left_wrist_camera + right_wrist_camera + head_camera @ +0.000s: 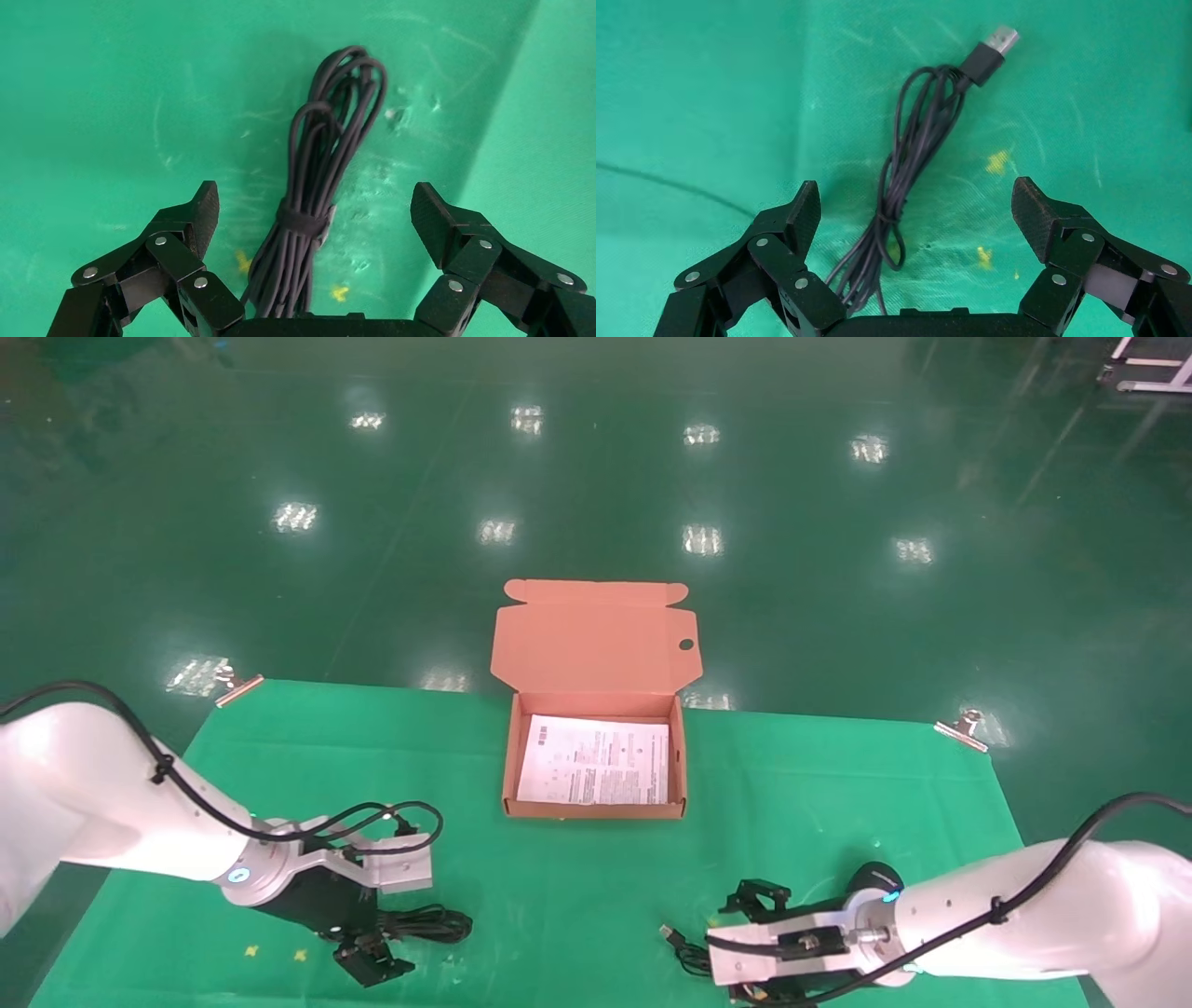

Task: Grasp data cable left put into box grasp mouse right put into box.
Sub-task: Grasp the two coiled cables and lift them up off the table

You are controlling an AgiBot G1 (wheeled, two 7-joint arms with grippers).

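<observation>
Your left tool (314,210) hangs low over the data cable (320,175), jaws spread wide on either side of the tied bundle, which lies flat on the green bench (596,877). Your right tool (916,210) is equally spread over the mouse cord (912,161) and its USB plug (992,53); the mouse (875,877) sits just beside that wrist. The box (596,808) stands open between and beyond them, a printed sheet (596,761) inside.

Print on box (596,808) sheet (596,761), too small, unreadable
</observation>
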